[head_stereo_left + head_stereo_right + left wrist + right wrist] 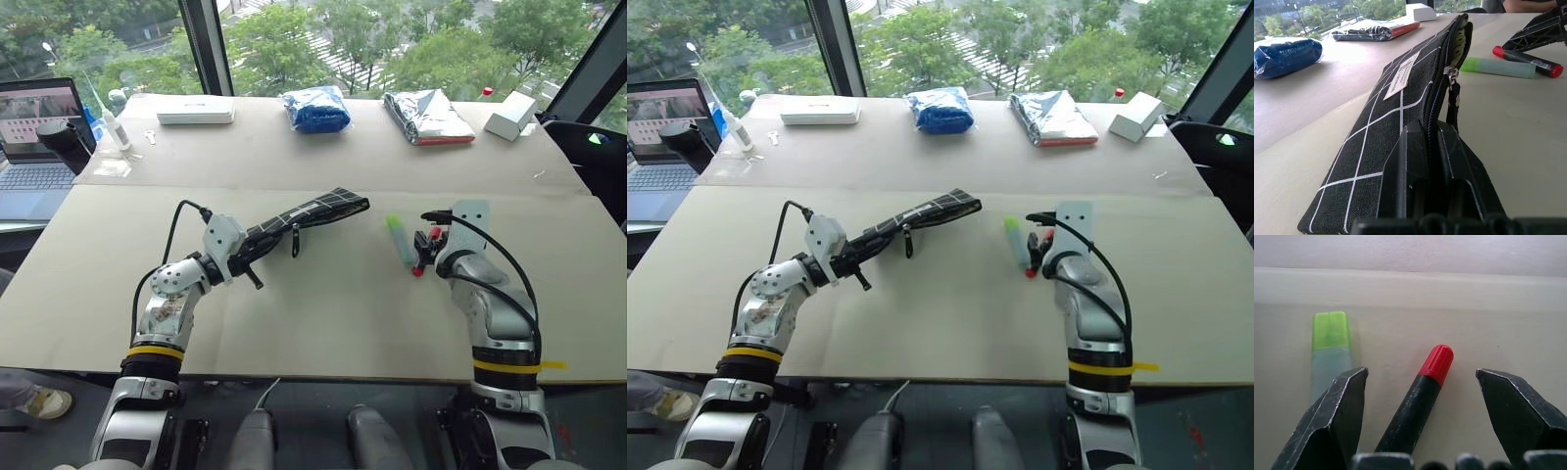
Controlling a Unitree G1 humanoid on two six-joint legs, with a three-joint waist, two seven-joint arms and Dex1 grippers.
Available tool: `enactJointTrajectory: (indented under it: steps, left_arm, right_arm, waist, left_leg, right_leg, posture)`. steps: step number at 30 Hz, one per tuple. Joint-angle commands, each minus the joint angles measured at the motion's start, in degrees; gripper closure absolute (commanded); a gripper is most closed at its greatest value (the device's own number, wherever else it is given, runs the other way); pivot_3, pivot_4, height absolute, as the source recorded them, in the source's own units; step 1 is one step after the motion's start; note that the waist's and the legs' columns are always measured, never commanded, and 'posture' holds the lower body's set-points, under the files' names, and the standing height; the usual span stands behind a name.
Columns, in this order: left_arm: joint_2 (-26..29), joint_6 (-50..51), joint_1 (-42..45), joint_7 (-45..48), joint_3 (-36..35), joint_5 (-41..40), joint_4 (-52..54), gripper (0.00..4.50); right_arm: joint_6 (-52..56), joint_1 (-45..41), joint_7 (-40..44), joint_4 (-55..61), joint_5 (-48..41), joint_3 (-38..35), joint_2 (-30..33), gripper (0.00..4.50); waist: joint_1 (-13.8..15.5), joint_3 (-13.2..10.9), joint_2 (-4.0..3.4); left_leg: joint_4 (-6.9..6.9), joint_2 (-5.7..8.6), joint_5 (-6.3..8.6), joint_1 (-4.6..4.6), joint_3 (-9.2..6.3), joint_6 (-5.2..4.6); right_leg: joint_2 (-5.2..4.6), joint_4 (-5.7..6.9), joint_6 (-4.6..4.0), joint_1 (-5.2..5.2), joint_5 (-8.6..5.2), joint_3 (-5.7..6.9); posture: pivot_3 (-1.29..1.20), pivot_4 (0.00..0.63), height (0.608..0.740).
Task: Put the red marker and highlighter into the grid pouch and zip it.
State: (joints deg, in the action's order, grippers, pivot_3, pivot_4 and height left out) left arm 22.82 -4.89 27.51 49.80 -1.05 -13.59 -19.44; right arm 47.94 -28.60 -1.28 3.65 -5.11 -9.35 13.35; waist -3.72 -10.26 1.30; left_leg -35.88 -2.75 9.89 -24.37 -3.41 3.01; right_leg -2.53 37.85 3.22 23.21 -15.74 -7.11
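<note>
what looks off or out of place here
Nothing spilled or damaged. The one odd thing: the pouch is off the table, held tilted by the shut left gripper, zipper open. Marker and highlighter lie flat.

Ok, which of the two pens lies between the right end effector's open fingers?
The black-barrelled marker with the red cap, between the right end effector's open fingers. The pale green highlighter lies outside one finger.

grid pouch: coarse matt black woven cloth, paper-like white label | red marker: smooth black plastic barrel, ribbed red cap | highlighter: translucent frosted green plastic | tabletop: matt beige board | packet near far edge: crinkled shiny silver foil
</note>
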Motion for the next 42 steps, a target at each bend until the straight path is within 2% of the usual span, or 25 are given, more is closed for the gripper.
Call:
enactJointTrajectory:
  steps: [1,10,24,27,30,32,33,35,42]
  left_arm:
    - [0.0,0.0,-0.1,-0.7,-0.6,-0.7,2.6,4.5]
    - [0.2,0.1,-0.7,-0.9,-0.7,-0.9,3.0,4.5]
    - [0.6,0.4,0.2,-0.3,-0.7,-1.0,2.5,4.5]
    - [0.6,0.5,0.3,-0.2,-0.8,-1.0,2.5,4.5]
    - [0.8,0.6,0.5,-0.1,-0.9,-1.0,2.6,4.5]
    - [0.8,0.7,0.5,-0.1,-1.0,-1.1,2.7,4.5]
    - [0.9,0.7,0.5,-0.2,-1.0,-1.1,2.7,4.5]
    - [0.9,0.8,0.5,-0.2,-1.0,-1.1,2.8,4.5]
    - [0.9,1.1,0.9,-0.4,-1.1,-1.1,2.7,4.5]
  right_arm:
    - [-2.6,-0.7,-0.4,0.4,1.2,0.7,0.0,0.57]
    - [-2.4,2.4,-0.4,2.4,3.0,2.5,-0.1,0.57]
    - [-0.1,6.0,1.0,5.6,2.9,1.2,2.2,0.57]
    - [0.3,6.2,1.1,5.8,2.2,0.5,1.6,1.22]
    - [0.4,6.4,1.2,6.0,1.9,0.2,1.3,2.36]
    - [0.3,6.4,1.3,6.1,1.8,0.0,1.4,2.88]
    - [0.3,6.4,1.3,6.1,1.7,0.0,1.5,3.33]
    - [0.2,6.3,1.3,6.0,1.6,-0.1,1.5,3.92]
    - [-0.2,6.1,1.5,5.9,1.5,0.0,1.5,3.93]
  waist:
    - [-0.1,0.0,0.0]
    - [0.0,0.0,0.0]
    - [-0.1,0.0,0.0]
    - [-0.1,0.0,0.0]
    - [0.0,0.0,0.0]
    - [0.0,0.0,0.0]
    - [0.0,0.0,0.0]
    - [-0.1,0.0,0.0]
    - [-0.1,0.0,0.0]
  left_leg:
    - [0.0,0.0,0.0,0.0,0.0,0.0]
    - [0.0,0.0,0.0,0.0,0.0,0.0]
    - [0.01,0.0,0.0,0.0,0.0,0.0]
    - [0.01,0.0,0.0,0.0,0.0,0.0]
    - [0.0,0.0,0.0,0.0,0.0,0.0]
    - [0.0,0.0,0.0,0.0,0.0,0.0]
    - [0.0,0.0,0.0,0.0,0.0,0.0]
    - [0.0,0.0,0.0,0.01,0.0,0.0]
    - [0.0,0.0,0.0,0.0,0.0,0.0]
  right_leg:
    - [0.0,0.0,0.0,0.0,0.0,0.0]
    - [0.0,-0.01,0.0,-0.01,0.0,0.0]
    - [0.0,-0.03,0.0,-0.01,0.0,-0.01]
    - [0.0,-0.03,0.0,-0.01,0.0,-0.01]
    - [-0.01,-0.03,0.01,-0.02,0.0,-0.01]
    - [-0.01,-0.03,0.0,-0.02,0.0,-0.01]
    - [-0.01,-0.03,0.0,-0.02,0.0,-0.01]
    - [0.0,-0.03,0.0,-0.02,0.0,-0.01]
    - [-0.01,-0.03,0.0,-0.02,0.0,-0.01]
  posture:
    - [0.0,0.15,0.74]
    - [0.0,0.15,0.74]
    - [0.0,0.15,0.74]
    - [0.0,0.15,0.74]
    - [0.0,0.15,0.74]
    - [0.0,0.15,0.74]
    - [0.0,0.15,0.74]
    - [0.0,0.15,0.74]
    - [0.0,0.15,0.74]
